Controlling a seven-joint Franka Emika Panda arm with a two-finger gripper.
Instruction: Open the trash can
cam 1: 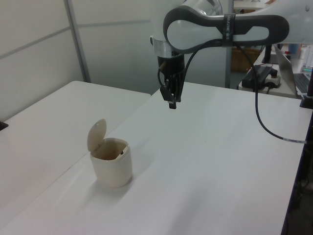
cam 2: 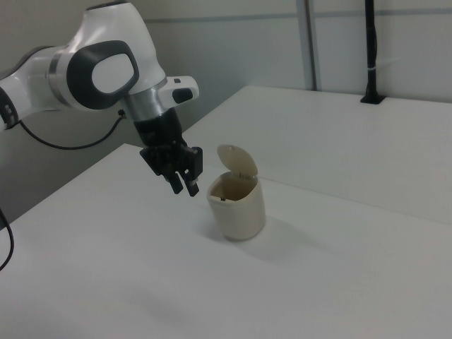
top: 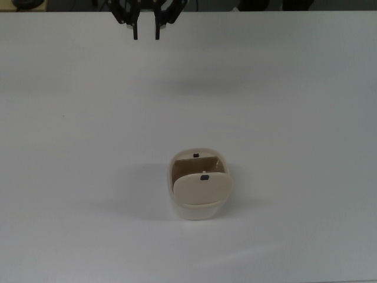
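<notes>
White worktop (top: 294,118) lies bare around the trash can (top: 199,203), its lid (top: 202,187) raised; the gripper (top: 145,32), fingers spread and empty, hangs well apart near the top view's upper edge.

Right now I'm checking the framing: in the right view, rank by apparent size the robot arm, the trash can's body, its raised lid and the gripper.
1. Robot arm, though it is nearer the camera.
2. Trash can body.
3. Gripper.
4. Lid.

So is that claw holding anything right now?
No. The gripper is open and empty, hanging above the table, well away from the trash can, whose lid stands open.
</notes>
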